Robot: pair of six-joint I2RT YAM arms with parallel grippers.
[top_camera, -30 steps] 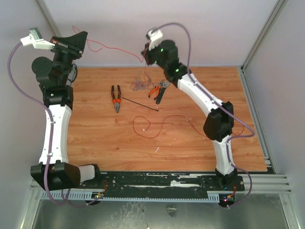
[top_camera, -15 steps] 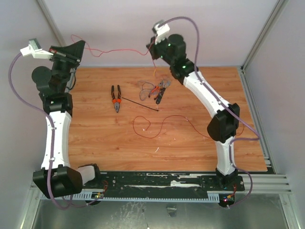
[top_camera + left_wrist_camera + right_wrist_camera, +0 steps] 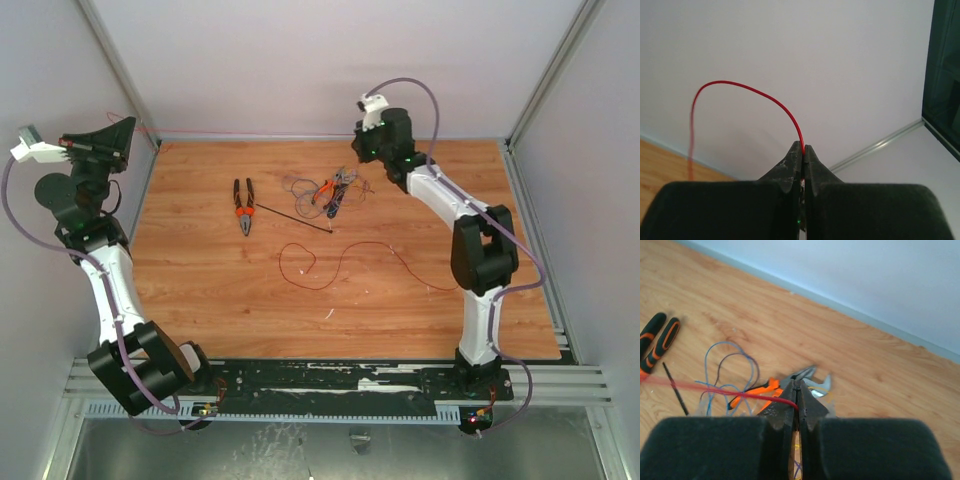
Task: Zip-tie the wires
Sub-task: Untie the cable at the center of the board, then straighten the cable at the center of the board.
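My left gripper is raised at the far left by the wall and is shut on one end of a thin red wire. My right gripper is at the back of the table, shut on the same red wire. The wire runs stretched between them along the back wall. A tangle of thin blue, dark and orange wires lies under the right gripper and shows in the right wrist view. Another red wire curls at mid-table. The black zip tie lies flat between the pliers and the tangle.
Black-and-orange pliers lie left of the zip tie. Orange-handled pliers and a dark tool lie in the tangle; the right wrist view shows the orange handles and metal jaws. Walls close in at the back and both sides.
My left gripper has swung out to the left and lower. My right gripper has moved right and down toward the table. The red wire between them has been pulled straight.
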